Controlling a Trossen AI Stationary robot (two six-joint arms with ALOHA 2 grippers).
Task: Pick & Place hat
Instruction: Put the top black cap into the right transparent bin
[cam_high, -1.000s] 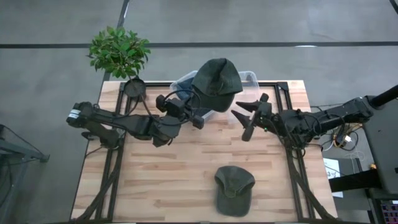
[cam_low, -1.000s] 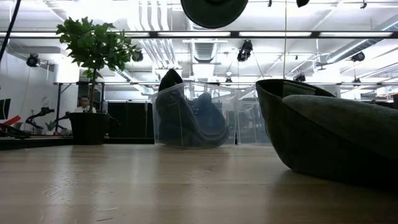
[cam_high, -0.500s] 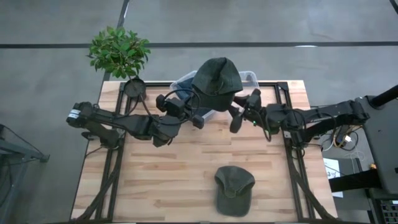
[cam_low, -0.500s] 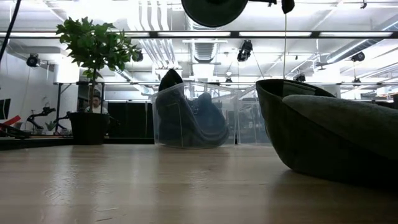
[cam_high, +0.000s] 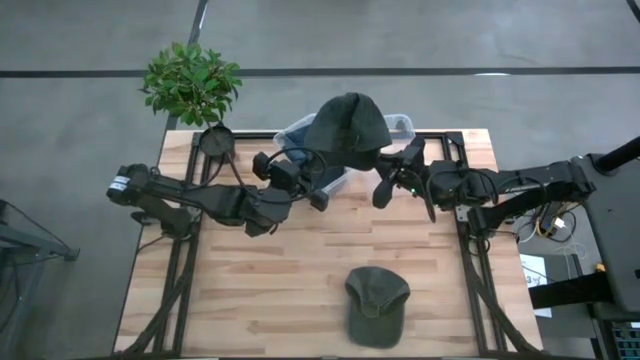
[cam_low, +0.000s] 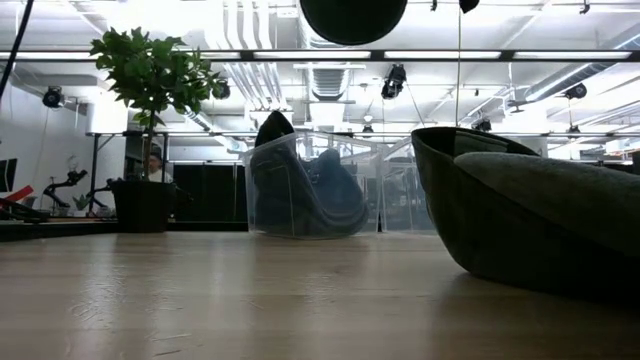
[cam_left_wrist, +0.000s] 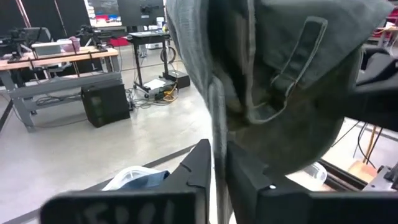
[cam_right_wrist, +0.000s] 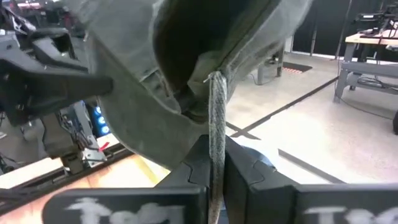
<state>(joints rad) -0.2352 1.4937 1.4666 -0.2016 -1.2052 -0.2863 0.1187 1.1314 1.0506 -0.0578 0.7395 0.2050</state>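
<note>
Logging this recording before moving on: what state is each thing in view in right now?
Raised hat: held in the air over the bin, gripped from both sides.
Left end effector: fingers around the hat's edge, fabric between them.
Right end effector: shut on the hat's edge.
Second hat: lying flat on the table, untouched.
Clear bin: upright, open-topped, dark fabric inside.
Potted plant: upright at the table's corner.

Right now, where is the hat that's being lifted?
In the high view the lifted hat hangs above the clear bin at the table's far edge, between both tools.
</note>
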